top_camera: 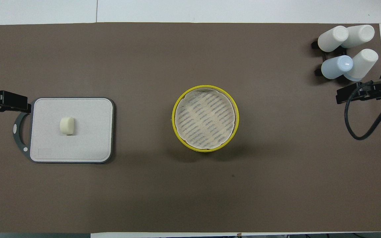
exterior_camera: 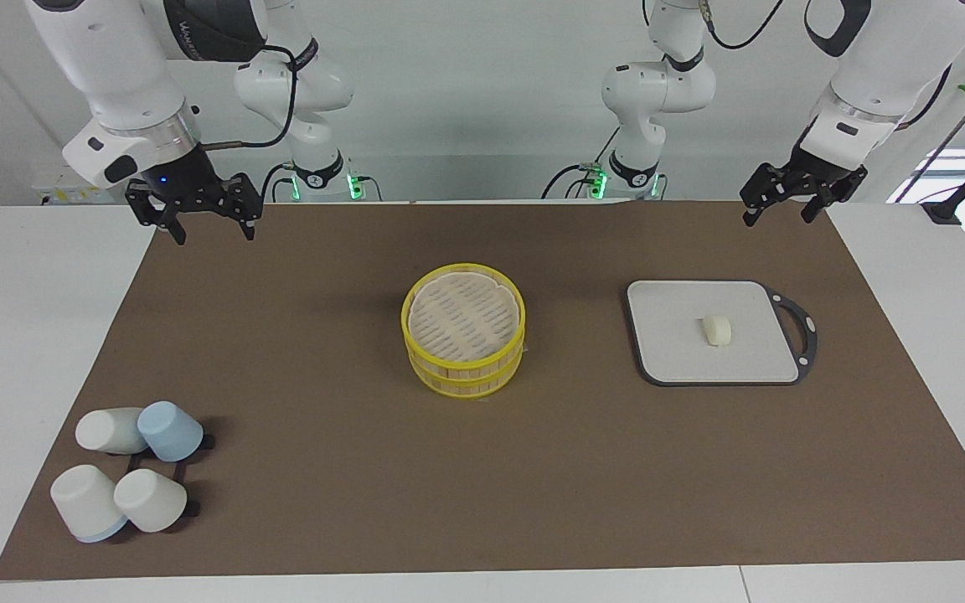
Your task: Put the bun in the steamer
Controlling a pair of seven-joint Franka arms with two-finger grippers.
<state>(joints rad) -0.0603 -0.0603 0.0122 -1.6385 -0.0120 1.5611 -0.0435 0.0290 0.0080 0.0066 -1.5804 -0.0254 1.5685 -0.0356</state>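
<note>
The bun (exterior_camera: 717, 329) is a small cream lump lying on a grey board (exterior_camera: 675, 356) toward the left arm's end of the table; it also shows in the overhead view (top_camera: 67, 126). The steamer (exterior_camera: 463, 329), a yellow-rimmed two-tier basket with a pale woven top, stands at the middle of the brown mat, and shows in the overhead view (top_camera: 205, 118). My left gripper (exterior_camera: 777, 219) hangs open and empty over the mat's edge by the board. My right gripper (exterior_camera: 214, 234) hangs open and empty over the mat's side edge at the right arm's end.
The grey board (top_camera: 88, 145) has a dark handle loop (exterior_camera: 802, 331). Several white and blue cups (exterior_camera: 170, 430) lie on a black rack at the right arm's end, farther from the robots than the steamer; they also show in the overhead view (top_camera: 337, 66).
</note>
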